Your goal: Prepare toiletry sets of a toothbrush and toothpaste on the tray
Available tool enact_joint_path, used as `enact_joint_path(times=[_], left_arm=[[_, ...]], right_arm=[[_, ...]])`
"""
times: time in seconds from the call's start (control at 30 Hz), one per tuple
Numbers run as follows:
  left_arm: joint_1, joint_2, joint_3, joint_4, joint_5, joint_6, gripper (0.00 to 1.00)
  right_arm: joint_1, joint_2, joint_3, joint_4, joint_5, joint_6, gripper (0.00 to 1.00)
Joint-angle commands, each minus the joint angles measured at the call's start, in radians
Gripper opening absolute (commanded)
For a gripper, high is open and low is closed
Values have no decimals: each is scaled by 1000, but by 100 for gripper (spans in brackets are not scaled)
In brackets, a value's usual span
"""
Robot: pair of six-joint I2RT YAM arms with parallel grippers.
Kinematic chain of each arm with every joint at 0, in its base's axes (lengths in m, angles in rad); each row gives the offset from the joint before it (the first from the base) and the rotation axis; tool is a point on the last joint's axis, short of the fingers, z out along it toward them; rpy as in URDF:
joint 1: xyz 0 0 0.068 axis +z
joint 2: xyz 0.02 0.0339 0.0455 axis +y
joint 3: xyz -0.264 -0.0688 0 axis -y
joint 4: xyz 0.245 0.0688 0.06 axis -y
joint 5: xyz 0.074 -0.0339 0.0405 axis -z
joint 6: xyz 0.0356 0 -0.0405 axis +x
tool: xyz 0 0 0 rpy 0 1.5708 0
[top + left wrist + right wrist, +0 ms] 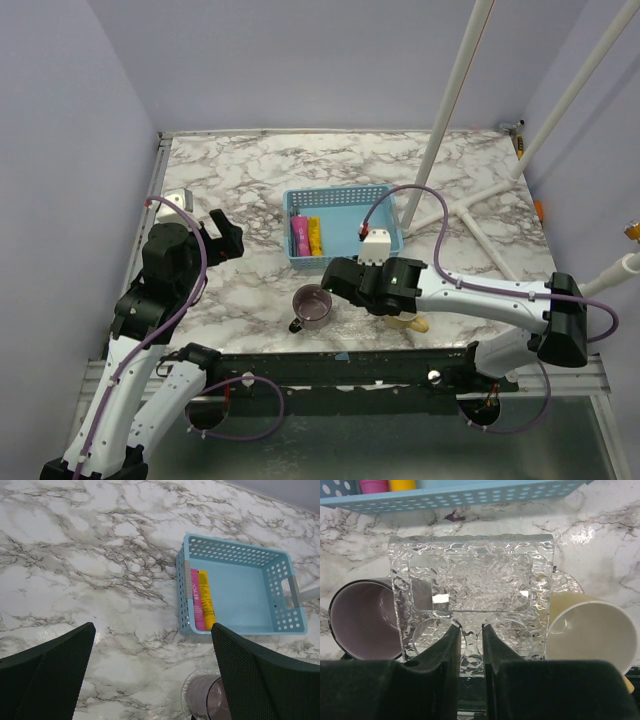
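My right gripper [470, 627] is shut on the near edge of a clear, rippled tray [470, 580] with a rectangular recess and round hollows, held level over the marble. The pink toothpaste [196, 597] and the yellow toothpaste [205, 597] lie side by side against the left wall of a blue basket [235, 542]. Toothbrushes show beside the pink toothpaste. In the top view the right gripper [345, 275] sits just in front of the basket [340, 192]. My left gripper [222, 235] hangs open and empty at the left, above bare marble [153, 627].
A purple mug [313, 305] stands left of the tray and a cream mug [590, 630] right of it, both close to the near table edge. White poles [455, 100] and their cross-shaped foot take up the back right. Walls close in the table.
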Motion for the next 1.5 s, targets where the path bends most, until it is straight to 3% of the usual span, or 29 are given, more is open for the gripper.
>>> enact_joint_path(times=[0.0,1.47], left_arm=[[-3,-9,-2,7,17,6,98],[-4,5,-4,8,23,5,98]], right_arm=[[20,-41,-29,-15,13,51,1],[76,23,-196,147,-78,137,1]])
